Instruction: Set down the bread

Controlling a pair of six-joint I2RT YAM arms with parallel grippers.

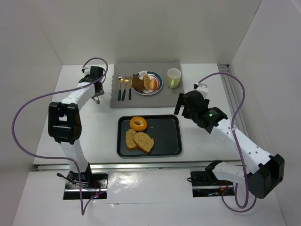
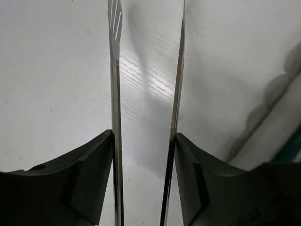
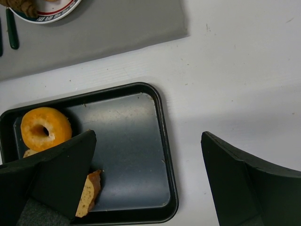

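A grey mat (image 1: 141,101) lies flat on the white table (image 1: 94,127), at the table's 12 o'clock, its far edge against the back wall (image 1: 164,28). In the right wrist view the mat (image 3: 117,28) fills the upper left. A pale green cup (image 1: 174,78) stands upright at the mat's 2 o'clock corner, at 3 o'clock of the plate (image 1: 161,82) and just beside it. At 9 o'clock of the plate, three pieces of cutlery (image 1: 125,88) lie side by side on the mat, gold heads towards 12 o'clock, dark green handles towards 6. One green handle (image 3: 12,30) shows at the right wrist view's left edge.
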